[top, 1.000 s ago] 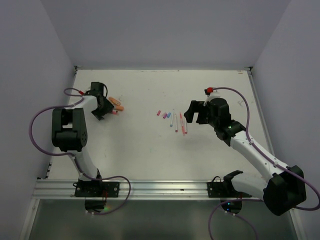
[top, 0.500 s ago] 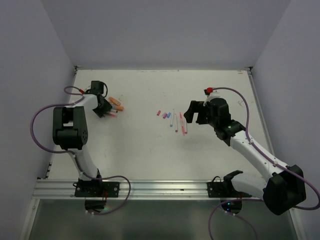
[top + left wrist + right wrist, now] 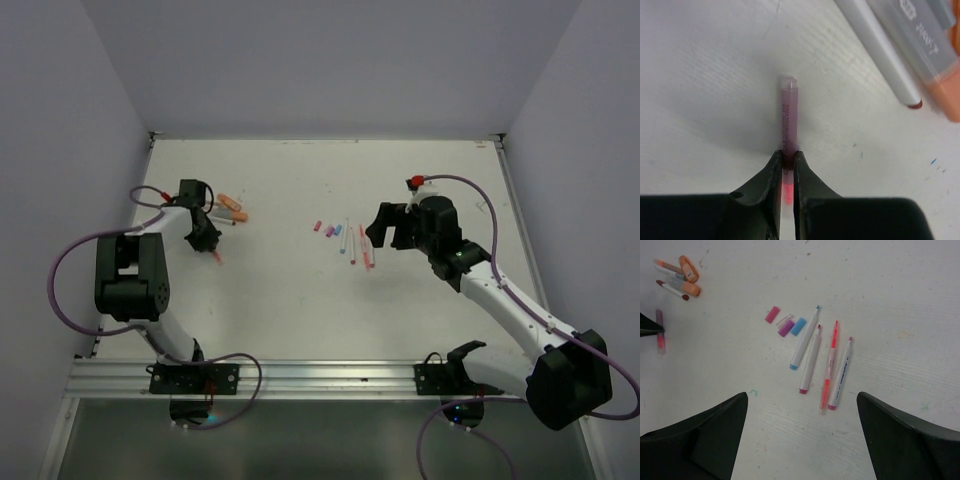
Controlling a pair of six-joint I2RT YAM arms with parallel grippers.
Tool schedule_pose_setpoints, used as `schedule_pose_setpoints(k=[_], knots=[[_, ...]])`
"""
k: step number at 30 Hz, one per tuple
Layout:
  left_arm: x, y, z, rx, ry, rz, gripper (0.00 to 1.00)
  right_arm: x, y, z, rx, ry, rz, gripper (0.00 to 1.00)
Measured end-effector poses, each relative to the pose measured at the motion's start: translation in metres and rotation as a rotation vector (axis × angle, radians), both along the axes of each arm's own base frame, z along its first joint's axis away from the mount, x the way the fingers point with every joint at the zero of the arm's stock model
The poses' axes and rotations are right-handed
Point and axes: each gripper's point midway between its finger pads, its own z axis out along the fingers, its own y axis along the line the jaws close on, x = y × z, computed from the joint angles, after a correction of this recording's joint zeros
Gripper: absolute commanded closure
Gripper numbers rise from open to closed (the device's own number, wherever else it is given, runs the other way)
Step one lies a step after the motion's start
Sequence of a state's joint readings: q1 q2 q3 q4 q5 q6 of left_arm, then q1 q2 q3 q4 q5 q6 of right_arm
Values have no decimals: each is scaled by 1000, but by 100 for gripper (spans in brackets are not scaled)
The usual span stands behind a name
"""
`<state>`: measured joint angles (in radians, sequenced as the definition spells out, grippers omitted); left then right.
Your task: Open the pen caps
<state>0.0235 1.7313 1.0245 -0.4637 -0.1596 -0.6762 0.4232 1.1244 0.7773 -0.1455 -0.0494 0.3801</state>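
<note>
My left gripper point(image 3: 786, 161) is shut on a thin red pen, whose translucent dark red cap point(image 3: 788, 107) sticks out past the fingertips over the table. From above, that gripper point(image 3: 206, 241) is left of centre with the pen's red end point(image 3: 217, 258) showing beside it. My right gripper point(image 3: 801, 396) hangs open above four thin pens point(image 3: 812, 357) lying side by side with bare tips. Pink point(image 3: 772, 314), purple point(image 3: 786, 328) and blue point(image 3: 799, 326) pen caps lie loose to their left.
Two thick orange markers point(image 3: 234, 208) and a white pen with a dark red tip point(image 3: 879, 54) lie just beyond the left gripper. The white walls of the enclosure ring the table, and the metal rail point(image 3: 320, 377) runs along its near edge.
The left gripper has closed on the red pen and drawn it toward the near side, away from the orange markers. The right arm has not moved.
</note>
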Motion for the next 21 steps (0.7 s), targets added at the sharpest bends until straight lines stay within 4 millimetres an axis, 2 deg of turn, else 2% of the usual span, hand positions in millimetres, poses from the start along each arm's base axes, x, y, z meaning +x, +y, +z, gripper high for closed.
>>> schedule_pose_setpoints(k=[3,6,10,14,18,21], knots=[[-18,-11,5,7,30,-89,100,-4,6,1,15,5,37,6],[-21,-37,18,20,7,-234,100,-8,13,2,38,14,79,7],[-17,-97,44,13,-67,-520,100,-13,28,16,84,24,160,7],[-14,-156,73,29,-163,-804,100,-7,45,45,130,20,228,7],[-26,-207,101,50,-284,-1081,100,-2,58,72,180,28,264,8],[-38,-233,125,58,-385,-1242,100,-2,65,84,219,60,276,9]])
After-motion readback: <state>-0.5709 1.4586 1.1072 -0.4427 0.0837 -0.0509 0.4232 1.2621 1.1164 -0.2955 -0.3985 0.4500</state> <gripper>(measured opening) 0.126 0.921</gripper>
